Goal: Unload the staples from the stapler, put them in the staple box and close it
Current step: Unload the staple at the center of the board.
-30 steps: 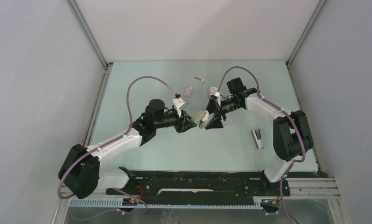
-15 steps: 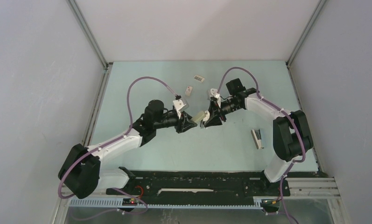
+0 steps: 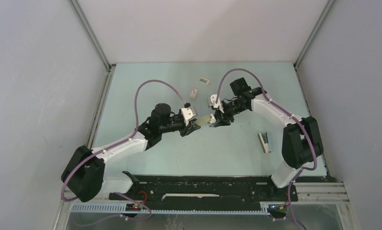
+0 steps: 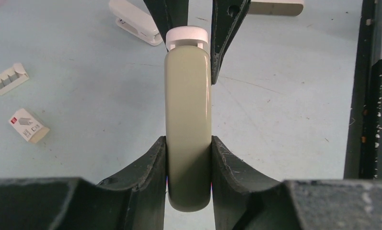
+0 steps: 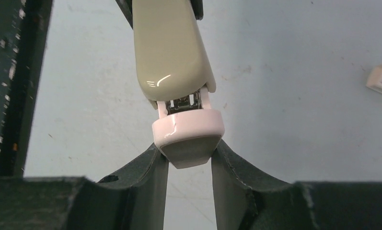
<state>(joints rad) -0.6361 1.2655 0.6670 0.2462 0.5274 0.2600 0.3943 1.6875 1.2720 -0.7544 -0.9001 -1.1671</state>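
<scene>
Item: beige stapler (image 4: 188, 120), held above the bench (image 3: 237, 153), body clamped by the part-closed left gripper (image 4: 188, 143). Its pink end cap (image 5: 188, 129) is pinched by the right gripper (image 5: 189, 154). Staples cannot be made out.

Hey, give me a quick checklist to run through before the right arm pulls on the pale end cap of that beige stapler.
1. Left gripper clamped on the beige plastic stapler body: ok.
2. Right gripper closed on the pale pink end cap: ok.
3. Gap showing between cap and body: ok.
4. Staples among the metal parts in that gap: cannot tell.
5. The two grippers apart from each other: ok.
</scene>
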